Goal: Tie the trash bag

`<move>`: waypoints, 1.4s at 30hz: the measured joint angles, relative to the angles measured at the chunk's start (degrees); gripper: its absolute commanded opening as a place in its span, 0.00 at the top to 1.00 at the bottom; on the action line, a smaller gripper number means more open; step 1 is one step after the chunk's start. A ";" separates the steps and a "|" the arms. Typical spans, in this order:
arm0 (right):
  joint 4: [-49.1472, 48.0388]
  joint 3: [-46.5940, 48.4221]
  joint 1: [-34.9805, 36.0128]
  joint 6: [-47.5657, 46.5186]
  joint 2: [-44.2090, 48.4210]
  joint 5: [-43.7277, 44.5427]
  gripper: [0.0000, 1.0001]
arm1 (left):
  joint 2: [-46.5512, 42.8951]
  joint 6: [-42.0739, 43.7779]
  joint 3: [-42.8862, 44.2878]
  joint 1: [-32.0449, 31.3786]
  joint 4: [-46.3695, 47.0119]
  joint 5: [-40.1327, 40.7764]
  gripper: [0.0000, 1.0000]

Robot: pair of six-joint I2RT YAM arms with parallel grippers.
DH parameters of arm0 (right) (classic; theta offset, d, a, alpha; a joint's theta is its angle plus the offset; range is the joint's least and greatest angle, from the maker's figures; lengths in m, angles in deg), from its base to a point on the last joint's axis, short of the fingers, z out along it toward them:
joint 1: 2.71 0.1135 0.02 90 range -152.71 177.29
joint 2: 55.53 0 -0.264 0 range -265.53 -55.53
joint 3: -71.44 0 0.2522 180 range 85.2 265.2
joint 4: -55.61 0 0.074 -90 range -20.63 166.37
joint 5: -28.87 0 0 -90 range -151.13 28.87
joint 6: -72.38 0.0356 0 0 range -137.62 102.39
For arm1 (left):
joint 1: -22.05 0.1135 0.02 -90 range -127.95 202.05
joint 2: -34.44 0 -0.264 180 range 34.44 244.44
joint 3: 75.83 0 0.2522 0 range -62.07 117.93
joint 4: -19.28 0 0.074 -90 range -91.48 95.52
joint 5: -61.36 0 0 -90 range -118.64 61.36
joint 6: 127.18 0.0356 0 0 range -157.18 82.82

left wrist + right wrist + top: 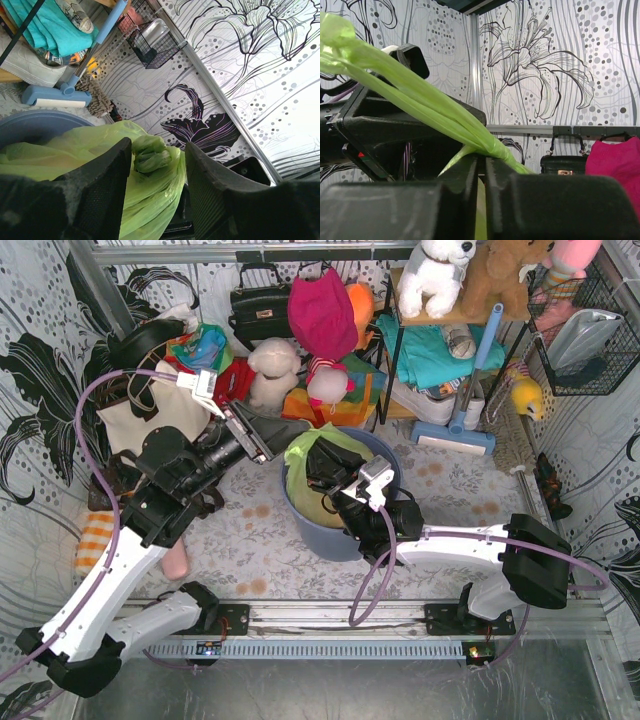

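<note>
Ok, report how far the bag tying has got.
Done: the trash bag sits in the bin. In hand: right gripper pinches a taut handle strip; left gripper is open around a bunched lump. Left: no finished knot is clearly visible.

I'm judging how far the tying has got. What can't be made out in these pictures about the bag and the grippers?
Knot done or not: top view, the right gripper covers the mouth of the trash bag.
Far end of the handle strip: right wrist view, cut off by the left edge.
Lower bag: left wrist view, hidden behind the fingers of the left gripper.
</note>
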 measured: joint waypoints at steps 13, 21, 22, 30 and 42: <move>-0.04 0.00 0.00 0.02 0.00 0.00 0.86 | 0.17 -0.66 -0.57 0.13 0.26 -0.26 0.75; -0.09 -0.11 0.00 0.09 0.00 0.02 0.86 | 0.13 -0.57 -0.55 0.63 0.74 0.59 0.85; -0.13 -0.22 0.00 0.26 0.00 0.04 0.86 | 0.20 -0.31 -0.55 0.76 0.87 0.74 0.84; -0.11 -2.36 0.00 3.21 0.13 -0.02 0.87 | 2.38 1.75 1.79 0.74 0.92 0.42 0.80; 0.00 -3.67 0.00 5.01 1.01 -0.02 0.86 | 4.26 3.06 3.28 0.74 1.49 -2.08 0.99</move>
